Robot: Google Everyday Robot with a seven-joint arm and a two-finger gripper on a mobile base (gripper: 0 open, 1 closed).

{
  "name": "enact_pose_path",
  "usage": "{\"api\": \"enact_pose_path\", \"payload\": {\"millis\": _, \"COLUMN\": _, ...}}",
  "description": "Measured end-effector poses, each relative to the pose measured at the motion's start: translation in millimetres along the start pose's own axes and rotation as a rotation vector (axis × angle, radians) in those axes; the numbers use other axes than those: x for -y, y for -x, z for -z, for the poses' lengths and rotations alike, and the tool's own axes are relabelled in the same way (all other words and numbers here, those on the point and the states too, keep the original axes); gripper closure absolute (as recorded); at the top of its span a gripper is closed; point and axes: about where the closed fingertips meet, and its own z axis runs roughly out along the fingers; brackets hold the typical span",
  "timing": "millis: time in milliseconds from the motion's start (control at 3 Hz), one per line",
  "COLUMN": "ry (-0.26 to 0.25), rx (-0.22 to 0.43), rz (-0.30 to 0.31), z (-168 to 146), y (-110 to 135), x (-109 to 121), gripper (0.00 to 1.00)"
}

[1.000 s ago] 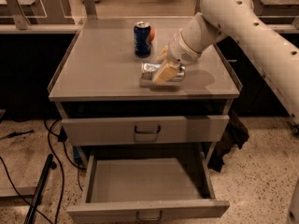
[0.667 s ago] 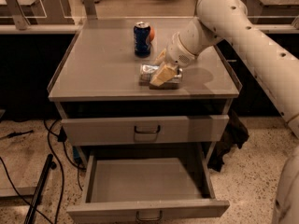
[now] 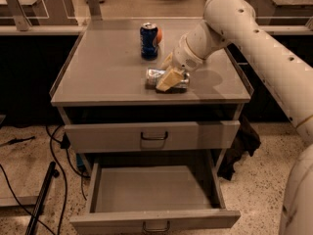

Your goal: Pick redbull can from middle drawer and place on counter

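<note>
The redbull can point(image 3: 152, 76), slim and silver, lies on its side on the counter point(image 3: 107, 67) near the front edge, right of centre. My gripper point(image 3: 168, 75) comes down from the right on the white arm and sits over the can's middle, covering part of it. The middle drawer point(image 3: 154, 190) is pulled out below and shows a bare grey floor.
A fatter dark-blue soda can point(image 3: 148, 40) stands upright behind the redbull can, with a small orange thing point(image 3: 159, 35) beside it. The upper drawer front point(image 3: 151, 136) is closed. Cables point(image 3: 54, 155) lie on the floor at left; a dark bundle point(image 3: 242, 143) sits right of the cabinet.
My arm has swung a little to the left and the gripper has shifted slightly left and down over the can. The can has moved slightly left and down with it.
</note>
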Motion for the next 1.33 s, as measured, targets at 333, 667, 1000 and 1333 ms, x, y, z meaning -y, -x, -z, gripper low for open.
{"api": "enact_pose_path", "payload": {"millis": 333, "ry": 0.0, "rx": 0.0, "rz": 0.0, "z": 0.0, "y": 0.0, "x": 0.0, "gripper": 0.58}}
{"api": "enact_pose_path", "payload": {"millis": 667, "ry": 0.0, "rx": 0.0, "rz": 0.0, "z": -0.1, "y": 0.1, "x": 0.0, "gripper": 0.34}}
{"api": "enact_pose_path", "payload": {"millis": 1000, "ry": 0.003, "rx": 0.001, "rz": -0.003, "z": -1.5, "y": 4.7, "x": 1.7, "gripper": 0.11}}
{"api": "enact_pose_path", "payload": {"millis": 1333, "ry": 0.001, "rx": -0.002, "rz": -0.008, "z": -1.2, "y": 8.0, "x": 4.8, "gripper": 0.0}}
